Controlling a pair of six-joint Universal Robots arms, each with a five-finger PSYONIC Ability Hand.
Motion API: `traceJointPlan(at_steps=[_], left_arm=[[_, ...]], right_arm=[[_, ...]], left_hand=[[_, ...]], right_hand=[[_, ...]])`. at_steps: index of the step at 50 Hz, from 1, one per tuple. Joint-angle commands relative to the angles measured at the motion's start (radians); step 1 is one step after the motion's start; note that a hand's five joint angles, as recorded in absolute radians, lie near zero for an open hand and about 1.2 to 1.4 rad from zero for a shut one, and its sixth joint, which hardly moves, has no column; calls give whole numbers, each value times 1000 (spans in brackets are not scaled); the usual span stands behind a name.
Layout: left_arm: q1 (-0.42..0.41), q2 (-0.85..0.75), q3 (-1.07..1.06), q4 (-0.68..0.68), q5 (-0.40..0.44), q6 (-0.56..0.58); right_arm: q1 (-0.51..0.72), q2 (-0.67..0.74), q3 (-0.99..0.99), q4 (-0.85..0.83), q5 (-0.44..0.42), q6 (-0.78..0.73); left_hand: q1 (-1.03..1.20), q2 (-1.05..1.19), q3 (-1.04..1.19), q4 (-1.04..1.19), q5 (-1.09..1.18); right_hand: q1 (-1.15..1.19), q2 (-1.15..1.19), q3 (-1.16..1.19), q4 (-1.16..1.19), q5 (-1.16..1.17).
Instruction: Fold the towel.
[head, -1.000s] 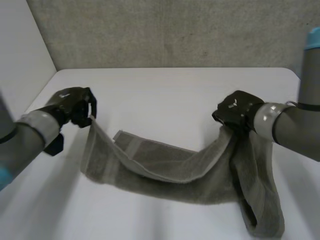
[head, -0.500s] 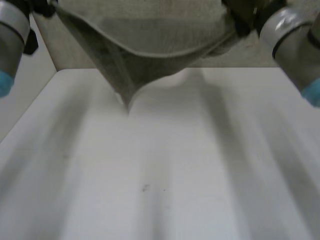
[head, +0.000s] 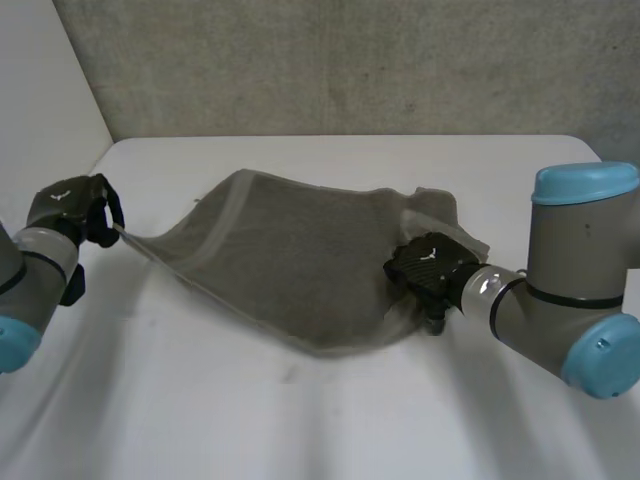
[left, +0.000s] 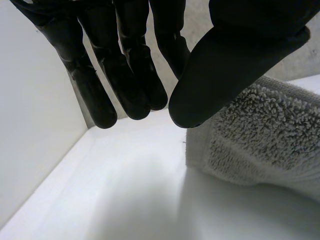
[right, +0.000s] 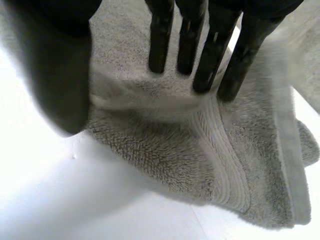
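The grey towel (head: 290, 260) lies spread across the middle of the white table (head: 300, 420), with its right end bunched in loose folds. My left hand (head: 70, 205) is at the towel's left corner, shut on it; that corner runs taut and slightly raised up to the fingers. In the left wrist view the thumb (left: 225, 65) meets the fingers, with the towel (left: 260, 135) right beside it. My right hand (head: 428, 265) hovers over the towel's right edge. There its fingers (right: 210, 50) are straight and apart from the thumb, with the towel (right: 165, 145) lying loose below them.
A grey wall (head: 330, 60) runs along the table's far edge and a white side wall (head: 40, 100) stands at the left. Bare tabletop lies in front of the towel, between the two arms.
Both hands swung the towel up high and brought it down spread out on the table. The right hand has opened and let go of its end; the left still holds its corner.
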Motion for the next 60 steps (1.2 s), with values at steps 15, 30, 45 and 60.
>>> traceJointPlan(at_steps=[15,30,45,60], left_arm=[[20,64,-48,-4,61,-8],[19,62,-62,1,61,-8],[20,62,-62,1,61,-8],[23,62,-62,1,62,-8]], right_arm=[[-14,-26,-167,-17,-33,-384],[-9,197,-343,34,-213,-673],[-11,438,-541,166,-219,-726],[-20,320,-583,80,-110,-587]], left_hand=[[203,178,180,177,194],[203,178,180,177,194],[203,178,180,177,194],[203,178,180,177,194]], right_hand=[[-209,-213,-225,-224,-200],[-97,-101,-113,-112,-89],[193,189,177,178,201],[930,925,913,914,938]])
